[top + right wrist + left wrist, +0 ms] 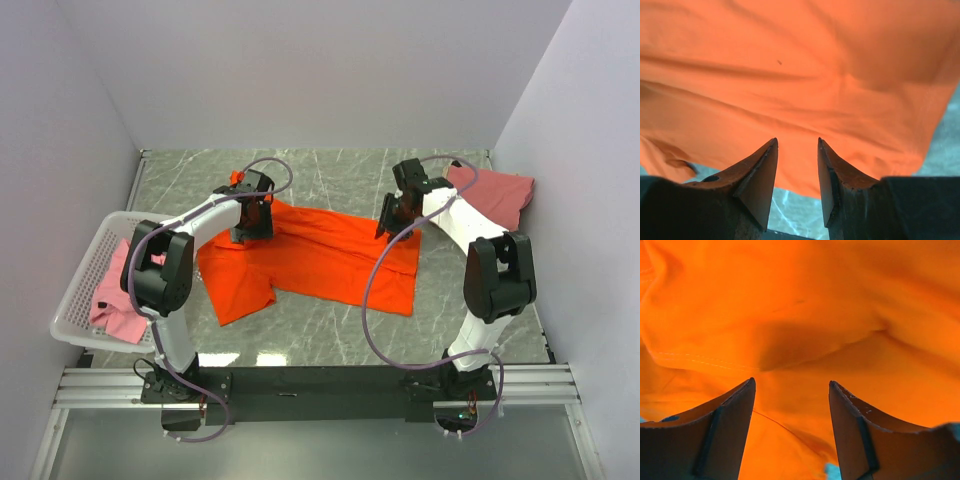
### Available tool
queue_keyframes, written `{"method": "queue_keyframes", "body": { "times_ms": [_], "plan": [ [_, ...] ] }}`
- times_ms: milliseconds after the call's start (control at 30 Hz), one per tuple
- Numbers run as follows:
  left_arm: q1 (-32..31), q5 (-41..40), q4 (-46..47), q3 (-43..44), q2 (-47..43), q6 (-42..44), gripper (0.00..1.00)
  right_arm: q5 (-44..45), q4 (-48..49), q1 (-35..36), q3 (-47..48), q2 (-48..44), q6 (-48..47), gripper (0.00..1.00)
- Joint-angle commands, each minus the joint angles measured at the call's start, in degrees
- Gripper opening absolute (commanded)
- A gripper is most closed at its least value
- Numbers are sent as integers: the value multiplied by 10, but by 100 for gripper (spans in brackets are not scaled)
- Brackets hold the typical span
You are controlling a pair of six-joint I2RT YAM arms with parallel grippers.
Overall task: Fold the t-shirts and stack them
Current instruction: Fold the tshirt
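Observation:
The bright orange t-shirt (320,258) lies spread on the marble table, one sleeve pointing to the front left. It fills the left wrist view (805,315) and the right wrist view (800,75). My left gripper (250,222) is open, just above the shirt's far left part, with nothing between its fingers. My right gripper (392,222) is open over the shirt's far right edge, also empty. The dusty salmon-pink t-shirt (495,195) lies folded at the far right behind the right arm. The lighter pink t-shirt (118,285) lies in the basket.
The white perforated basket (82,285) stands at the table's left edge. Grey walls close in the table at the back and both sides. The arm bases sit on a black rail at the near edge.

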Motion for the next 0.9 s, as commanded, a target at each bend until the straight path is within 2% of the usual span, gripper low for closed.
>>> {"method": "queue_keyframes", "body": {
  "times_ms": [0,200,633,833,867],
  "plan": [
    [-2,-65,2,0,-1,17,66,12,22,0,-43,-29,-1,45],
    [-3,-89,12,-3,9,37,66,-1,47,2,-95,-59,7,45],
    [-21,-101,22,14,47,75,65,1,44,4,-111,-73,4,46],
    [-21,-123,24,23,62,90,47,6,40,3,-115,-77,0,46],
    [-21,-125,24,26,66,93,41,6,40,3,-117,-78,-1,46]
  ]
}}
